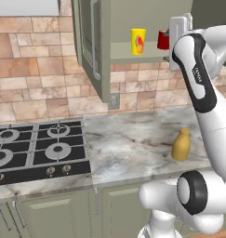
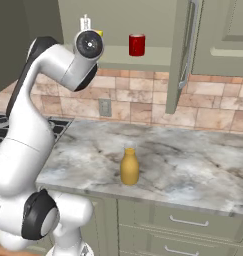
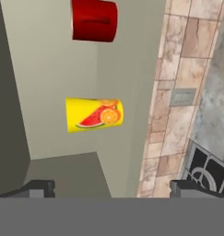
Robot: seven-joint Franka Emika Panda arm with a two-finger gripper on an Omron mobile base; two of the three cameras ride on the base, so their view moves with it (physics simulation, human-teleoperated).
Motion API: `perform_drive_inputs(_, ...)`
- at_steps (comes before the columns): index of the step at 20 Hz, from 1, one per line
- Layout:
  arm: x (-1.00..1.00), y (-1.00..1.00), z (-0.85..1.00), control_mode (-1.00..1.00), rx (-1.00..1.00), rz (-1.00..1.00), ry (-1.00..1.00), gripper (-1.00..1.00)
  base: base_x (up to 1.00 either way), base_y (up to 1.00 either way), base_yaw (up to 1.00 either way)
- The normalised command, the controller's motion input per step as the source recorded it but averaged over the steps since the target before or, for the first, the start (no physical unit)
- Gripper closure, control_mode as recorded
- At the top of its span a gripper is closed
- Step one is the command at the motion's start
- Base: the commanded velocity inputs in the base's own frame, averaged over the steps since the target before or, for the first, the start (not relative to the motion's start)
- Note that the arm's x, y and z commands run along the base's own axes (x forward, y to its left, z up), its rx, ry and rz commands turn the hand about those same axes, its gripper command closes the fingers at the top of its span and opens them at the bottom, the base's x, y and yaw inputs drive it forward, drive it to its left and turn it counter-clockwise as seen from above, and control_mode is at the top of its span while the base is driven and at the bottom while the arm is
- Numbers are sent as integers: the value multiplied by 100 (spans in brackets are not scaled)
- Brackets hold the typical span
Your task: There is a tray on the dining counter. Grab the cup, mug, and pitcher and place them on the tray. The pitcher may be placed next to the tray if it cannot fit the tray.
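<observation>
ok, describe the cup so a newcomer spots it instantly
Find the open wall cabinet above the marbled counter, right of the stove. On its shelf stands the cup, beside the red mug. It is bright yellow, handleless, with a fruit picture.

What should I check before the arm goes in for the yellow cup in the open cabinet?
1. Jaws open wide: ok, fingertips stand far apart.
2. Cup lined up between the jaws: ok, roughly centred in the hand view.
3. Cup upright on the shelf: ok.
4. Mug apart from the cup: ok, a gap shows.
5. Cabinet door open: ok.
6. Pitcher out of the way on the wall counter: ok.
</observation>
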Motion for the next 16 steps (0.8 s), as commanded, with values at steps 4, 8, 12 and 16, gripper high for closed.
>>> perform_drive_inputs(4, 41, 0, 11, -100, 0, 3, 0, -100, 0, 0, 0)
perform_drive_inputs(8, 36, 0, 9, -100, 0, 1, 0, -100, 0, 0, 0)
perform_drive_inputs(12, 38, 0, 1, -100, 0, 1, 0, -100, 0, 0, 0)
perform_drive_inputs(16, 30, 3, 0, -100, 0, 4, 0, -100, 0, 0, 0)
